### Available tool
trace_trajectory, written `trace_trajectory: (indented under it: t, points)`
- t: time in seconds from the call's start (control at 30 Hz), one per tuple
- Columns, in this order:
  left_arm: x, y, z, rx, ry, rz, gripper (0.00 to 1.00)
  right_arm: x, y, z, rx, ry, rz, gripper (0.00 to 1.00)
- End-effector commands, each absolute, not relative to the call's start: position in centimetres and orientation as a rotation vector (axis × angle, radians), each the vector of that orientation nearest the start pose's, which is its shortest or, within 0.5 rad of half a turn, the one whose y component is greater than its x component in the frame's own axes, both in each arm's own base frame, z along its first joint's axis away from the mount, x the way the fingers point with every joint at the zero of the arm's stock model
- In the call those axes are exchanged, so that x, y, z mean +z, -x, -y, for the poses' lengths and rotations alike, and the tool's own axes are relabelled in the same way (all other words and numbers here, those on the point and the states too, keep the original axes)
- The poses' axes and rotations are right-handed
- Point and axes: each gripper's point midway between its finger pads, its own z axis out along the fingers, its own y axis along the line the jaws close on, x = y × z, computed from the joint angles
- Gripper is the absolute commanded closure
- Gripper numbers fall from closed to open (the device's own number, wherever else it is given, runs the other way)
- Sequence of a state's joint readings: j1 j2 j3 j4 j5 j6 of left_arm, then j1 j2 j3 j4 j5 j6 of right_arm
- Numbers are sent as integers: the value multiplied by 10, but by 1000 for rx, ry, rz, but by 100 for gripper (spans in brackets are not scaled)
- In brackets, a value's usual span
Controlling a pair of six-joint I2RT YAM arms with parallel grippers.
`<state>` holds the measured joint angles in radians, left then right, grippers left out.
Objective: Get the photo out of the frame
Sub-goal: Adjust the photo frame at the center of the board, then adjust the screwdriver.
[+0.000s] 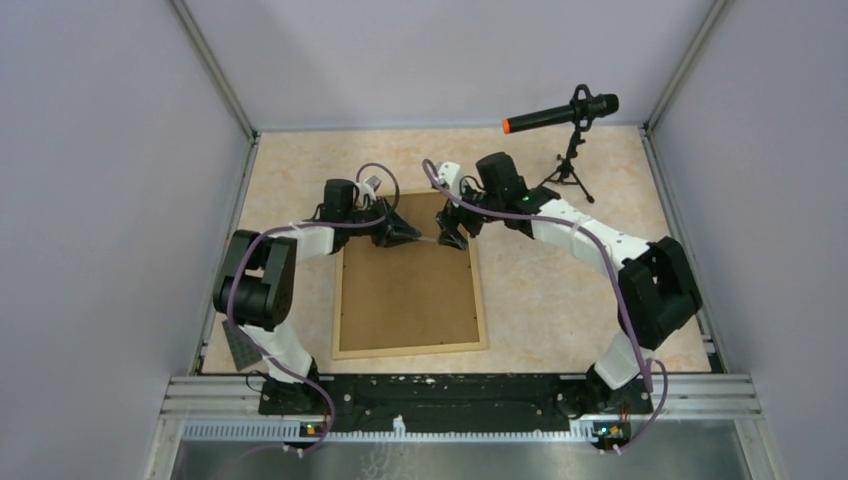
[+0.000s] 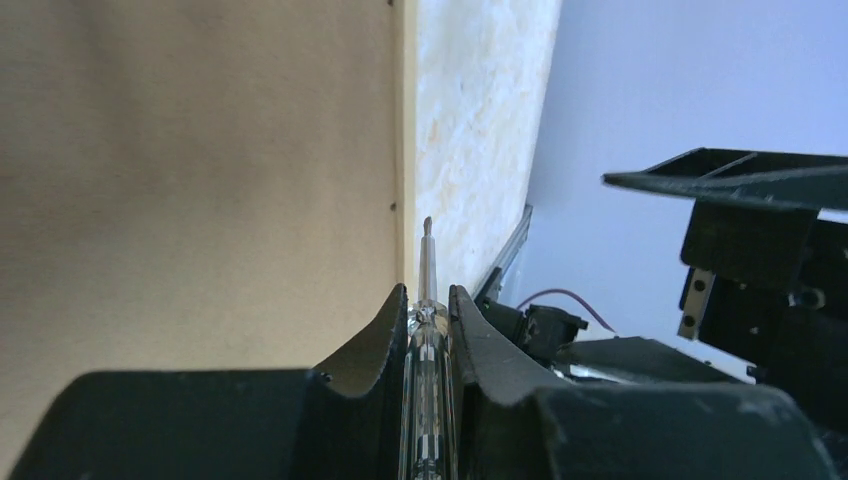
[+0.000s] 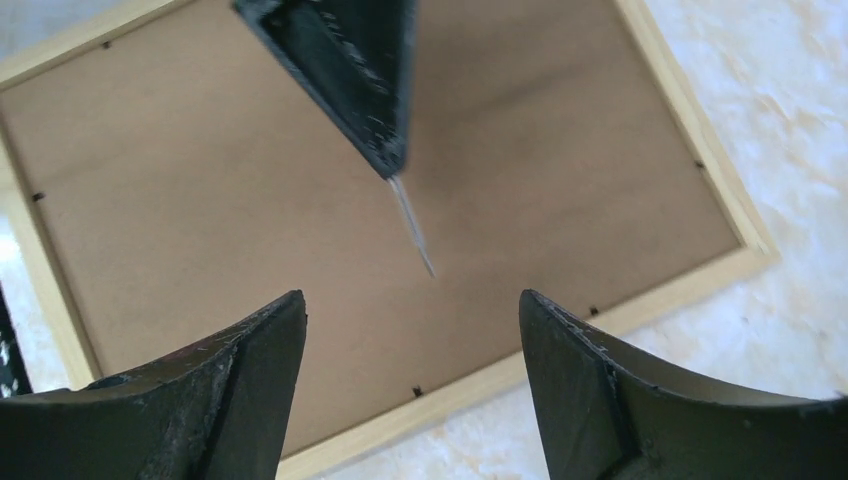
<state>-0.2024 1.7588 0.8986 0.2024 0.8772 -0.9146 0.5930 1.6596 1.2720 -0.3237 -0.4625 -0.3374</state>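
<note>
Fingers of left gripper clamp a screwdriver, its shaft pointing toward right gripper, whose jaws stand wide apart and empty. Frame lies face-down under both, long axis running away from the bases. Photo hidden beneath backing board; left arm is better placed to work the far edge.

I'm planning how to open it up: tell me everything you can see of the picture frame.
The frame lies flat on the table, back side up: a thin light-wood rim around a plain brown fibreboard back, with small dark tabs at the inner edge. Its front is hidden. The left gripper holds a screwdriver over its far end; whether the tip touches the board cannot be told.
</note>
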Motion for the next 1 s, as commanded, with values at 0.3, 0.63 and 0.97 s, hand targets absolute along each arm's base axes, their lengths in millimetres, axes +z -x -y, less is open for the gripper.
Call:
trace_trajectory:
  t: [0.3, 0.63, 0.97]
  points:
    - [164, -326, 255, -1725, 43, -2268, 100, 152, -317, -342, 736, 1470, -1686, 33]
    - [184, -313, 265, -1780, -126, -2202, 100, 142, -309, -346, 740, 1566, -1638, 89]
    - [189, -283, 256, -1678, -586, -2061, 57, 160, -254, -334, 1052, 1655, -1684, 100]
